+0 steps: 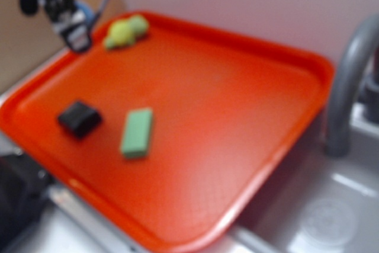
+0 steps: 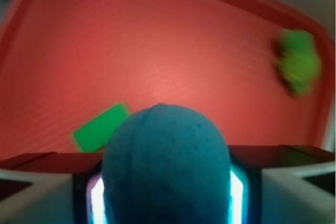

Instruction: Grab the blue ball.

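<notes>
Blue ball point(image 2: 165, 166) between the jaws, above orange tray point(image 2: 173, 51).

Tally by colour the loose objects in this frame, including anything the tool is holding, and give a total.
Blue: 1, the blue ball, held in the tool
Green: 1, the green block
Yellow-green: 1, the plush toy
Black: 1, the black block
Total: 4, with three resting on the orange tray.

A flat green rectangular block point(image 1: 137, 133) and a small black block point(image 1: 79, 118) lie side by side on the orange plastic tray point(image 1: 237, 105); a fuzzy yellow-green plush toy point(image 1: 125, 31) sits near its far rim. A grey curved faucet point(image 1: 349, 81) stands beside the tray.
</notes>
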You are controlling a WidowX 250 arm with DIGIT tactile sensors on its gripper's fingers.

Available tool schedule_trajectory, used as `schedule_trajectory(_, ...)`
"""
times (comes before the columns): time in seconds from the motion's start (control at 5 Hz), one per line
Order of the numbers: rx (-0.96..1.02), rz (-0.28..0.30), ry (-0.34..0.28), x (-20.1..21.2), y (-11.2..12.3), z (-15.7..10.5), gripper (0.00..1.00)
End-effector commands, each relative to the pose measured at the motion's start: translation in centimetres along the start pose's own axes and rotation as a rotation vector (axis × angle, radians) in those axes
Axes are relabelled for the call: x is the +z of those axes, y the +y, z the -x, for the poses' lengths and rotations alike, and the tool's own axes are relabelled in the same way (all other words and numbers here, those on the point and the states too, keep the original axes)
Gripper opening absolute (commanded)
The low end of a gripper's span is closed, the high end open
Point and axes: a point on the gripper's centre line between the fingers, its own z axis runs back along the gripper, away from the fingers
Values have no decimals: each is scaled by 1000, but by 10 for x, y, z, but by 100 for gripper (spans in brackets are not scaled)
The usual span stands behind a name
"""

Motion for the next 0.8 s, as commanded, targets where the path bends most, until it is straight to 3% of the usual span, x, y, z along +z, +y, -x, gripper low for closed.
schedule_trajectory(0.0,67,11,-59,30,-32,14,0)
schedule_trajectory(0.2,123,-18,-65,27,-36,21,0)
schedule_trajectory(0.6,123,2,-65,19,-31,24,0)
